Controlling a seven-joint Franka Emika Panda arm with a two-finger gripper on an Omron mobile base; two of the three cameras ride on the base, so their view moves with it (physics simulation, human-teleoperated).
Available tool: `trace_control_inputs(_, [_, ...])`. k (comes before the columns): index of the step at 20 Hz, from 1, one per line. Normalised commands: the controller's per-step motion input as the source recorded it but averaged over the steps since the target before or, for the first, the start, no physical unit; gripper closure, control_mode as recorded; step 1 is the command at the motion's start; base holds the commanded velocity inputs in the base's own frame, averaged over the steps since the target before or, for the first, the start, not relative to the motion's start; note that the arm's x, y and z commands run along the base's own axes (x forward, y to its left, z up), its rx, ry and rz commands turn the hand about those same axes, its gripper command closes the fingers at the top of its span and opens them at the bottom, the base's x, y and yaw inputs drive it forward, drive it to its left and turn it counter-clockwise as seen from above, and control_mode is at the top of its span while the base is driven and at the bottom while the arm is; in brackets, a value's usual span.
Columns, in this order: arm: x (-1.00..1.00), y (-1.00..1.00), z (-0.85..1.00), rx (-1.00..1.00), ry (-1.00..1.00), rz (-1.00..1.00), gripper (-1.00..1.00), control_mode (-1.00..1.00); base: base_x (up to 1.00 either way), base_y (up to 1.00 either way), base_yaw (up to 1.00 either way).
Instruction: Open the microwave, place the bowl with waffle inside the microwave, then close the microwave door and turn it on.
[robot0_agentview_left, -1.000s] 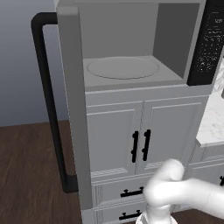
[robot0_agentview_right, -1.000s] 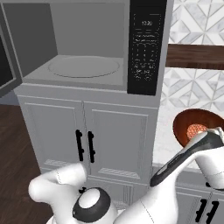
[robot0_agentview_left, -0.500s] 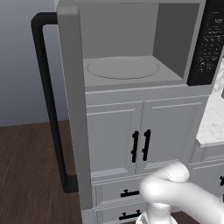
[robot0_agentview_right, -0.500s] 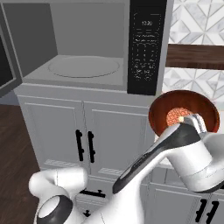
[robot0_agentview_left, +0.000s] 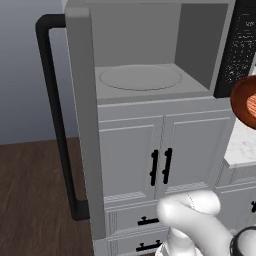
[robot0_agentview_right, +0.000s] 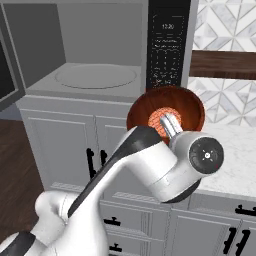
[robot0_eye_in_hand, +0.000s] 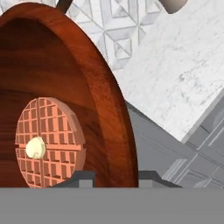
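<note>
End effector (robot0_eye_in_hand: 114, 175) grips the rim of the bowl (robot0_agentview_right: 170, 102), waffle (robot0_eye_in_hand: 48, 142) inside, lifted beside the microwave (robot0_agentview_right: 100, 60), whose microwave door (robot0_agentview_left: 80, 115) stands open.

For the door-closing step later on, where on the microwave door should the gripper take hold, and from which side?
Take the microwave door by its long black vertical bar handle, near mid-height. The door stands swung wide open at the left of the microwave, seen nearly edge-on, with the bar standing off its outer face. Coming from the left side, fingers either side of the bar, looks best; pushing the panel's outer face would likely work too.
</note>
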Motion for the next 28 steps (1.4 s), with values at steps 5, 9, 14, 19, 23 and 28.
trace_control_inputs(5, [0.05, 1.0, 0.22, -0.08, 0.02, 0.18, 1.0, -1.0, 0.0, 0.0, 0.0])
trace_control_inputs(9, [0.31, 1.0, 0.09, 0.0, 0.19, 0.15, 1.0, -1.0, 0.0, 0.0, 0.0])
trace_control_inputs(14, [0.4, 0.97, 0.12, 0.0, 0.14, 0.06, 1.0, -1.0, 0.0, 0.0, 0.0])
trace_control_inputs(19, [0.46, 0.75, 0.38, 0.05, 0.05, 0.0, 1.0, -1.0, 0.0, 0.0, 0.0])
trace_control_inputs(23, [0.71, 0.54, 0.38, 0.08, 0.0, -0.06, 1.0, -1.0, 0.0, 0.0, 0.0])
trace_control_inputs(28, [0.73, 0.22, 0.32, 0.16, 0.0, -0.14, 1.0, -1.0, 0.0, 0.0, 0.0])
